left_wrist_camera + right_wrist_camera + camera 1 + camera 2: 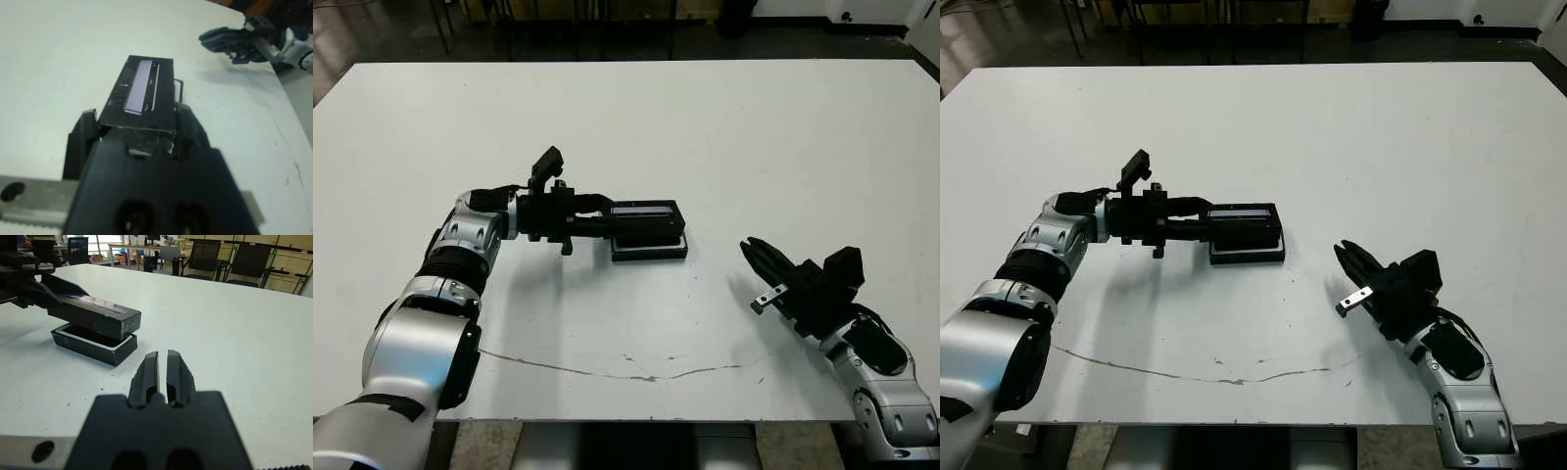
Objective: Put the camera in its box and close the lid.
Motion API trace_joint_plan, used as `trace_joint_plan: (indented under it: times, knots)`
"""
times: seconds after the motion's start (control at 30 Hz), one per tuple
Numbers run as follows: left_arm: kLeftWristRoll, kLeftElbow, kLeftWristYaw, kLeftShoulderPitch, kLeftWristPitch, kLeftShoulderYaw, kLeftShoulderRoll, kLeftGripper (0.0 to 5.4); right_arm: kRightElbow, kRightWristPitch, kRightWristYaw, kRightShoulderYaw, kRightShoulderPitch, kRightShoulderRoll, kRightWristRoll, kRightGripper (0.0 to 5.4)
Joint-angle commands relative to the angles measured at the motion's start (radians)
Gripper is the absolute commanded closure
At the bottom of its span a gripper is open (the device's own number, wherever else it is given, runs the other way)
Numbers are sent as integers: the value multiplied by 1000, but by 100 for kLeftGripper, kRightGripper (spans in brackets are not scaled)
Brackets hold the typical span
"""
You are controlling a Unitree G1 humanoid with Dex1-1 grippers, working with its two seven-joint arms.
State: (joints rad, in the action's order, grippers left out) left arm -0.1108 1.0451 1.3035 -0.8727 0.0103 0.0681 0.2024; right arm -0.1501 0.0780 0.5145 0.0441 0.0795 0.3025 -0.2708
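Observation:
My left gripper [610,224] is shut on one end of the lid [647,219], a flat black cover with a grey stripe [142,91]. It holds the lid just above the box [651,253], slightly tilted and set a little toward the table's back. The black, white-lined box [93,348] rests on the table. The camera [91,335] shows only as a dark shape inside the box, mostly hidden by the lid [98,313]. My right gripper [754,257] hovers to the right of the box, apart from it, fingers [150,368] shut and holding nothing.
The white table [724,137] spreads wide around the box. A thin dark crack line [607,372] runs across it near the front edge. Chairs and desks [220,259] stand beyond the table's far side.

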Motion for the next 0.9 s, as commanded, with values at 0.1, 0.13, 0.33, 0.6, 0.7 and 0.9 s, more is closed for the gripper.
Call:
trace_joint_plan:
  times: [0.1,0.13,0.33,0.6,0.7,0.9]
  knots:
    - [27,14,-46,8,7,10,11,392,-2,24,-2,2,10,13,3,540]
    - [27,13,-53,9,6,10,10,392,-2,25,-3,2,10,13,3,540]
    - [19,20,-65,11,0,8,-5,392,-1,26,-3,0,14,13,4,540]
    - [-1,50,-4,3,-44,3,-7,392,0,19,-3,0,19,14,8,540]
    - [-16,63,37,-1,-72,-4,-7,392,13,8,5,2,15,15,5,540]
    - [-11,61,82,0,-86,8,0,392,8,25,-2,3,16,16,5,540]
